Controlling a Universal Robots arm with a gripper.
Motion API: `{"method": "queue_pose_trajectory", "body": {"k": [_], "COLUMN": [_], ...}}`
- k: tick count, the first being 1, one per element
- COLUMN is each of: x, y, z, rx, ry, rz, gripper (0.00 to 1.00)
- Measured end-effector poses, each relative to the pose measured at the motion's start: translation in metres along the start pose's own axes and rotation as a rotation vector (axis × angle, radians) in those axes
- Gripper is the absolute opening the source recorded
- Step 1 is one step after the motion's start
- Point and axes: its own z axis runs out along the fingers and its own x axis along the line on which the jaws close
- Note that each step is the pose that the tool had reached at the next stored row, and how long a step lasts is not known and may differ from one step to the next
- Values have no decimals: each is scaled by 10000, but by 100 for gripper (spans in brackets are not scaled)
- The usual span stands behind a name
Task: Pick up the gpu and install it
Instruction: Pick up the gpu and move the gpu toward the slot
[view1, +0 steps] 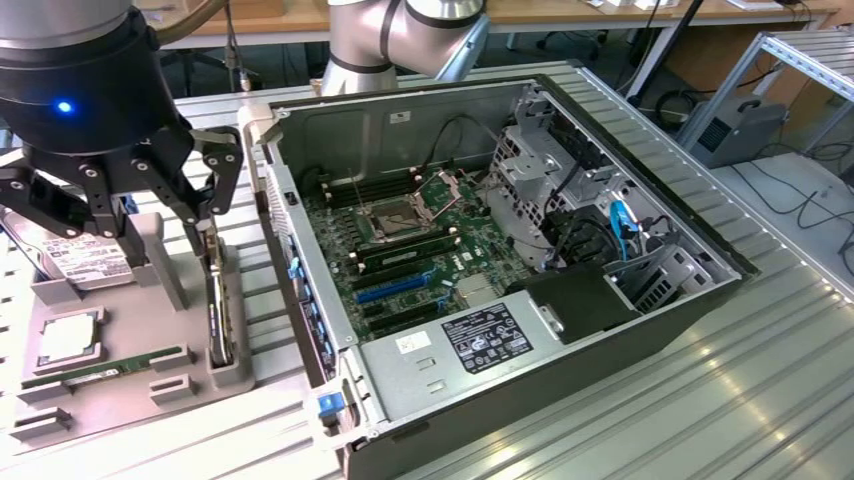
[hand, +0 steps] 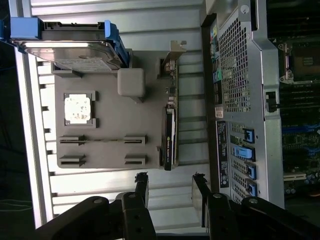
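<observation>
The gripper (hand: 170, 177) hangs open over the gpu (hand: 170, 135), which stands in a grey tray (hand: 110, 125) on a ribbed metal table (view1: 747, 400) beside the open computer (view1: 400, 120). Wooden desks (view1: 280, 12) stand behind.

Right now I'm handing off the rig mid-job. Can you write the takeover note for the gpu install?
Gripper: open and empty, hovering over the grey holder, fingers in line with the gpu but not touching it.
gpu: stands on edge in its slot on the holder, on the side nearest the open computer case.
Done: only the approach, no grasp.
Left: the gpu is not yet picked up or installed. The motherboard's blue slot looks free.
</observation>
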Motion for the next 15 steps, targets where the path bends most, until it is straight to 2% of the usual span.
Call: {"method": "queue_pose_trajectory", "body": {"k": [15], "x": [-1], "y": [0], "z": [33], "rx": [0], "ry": [0], "rz": [0], "gripper": [48]}}
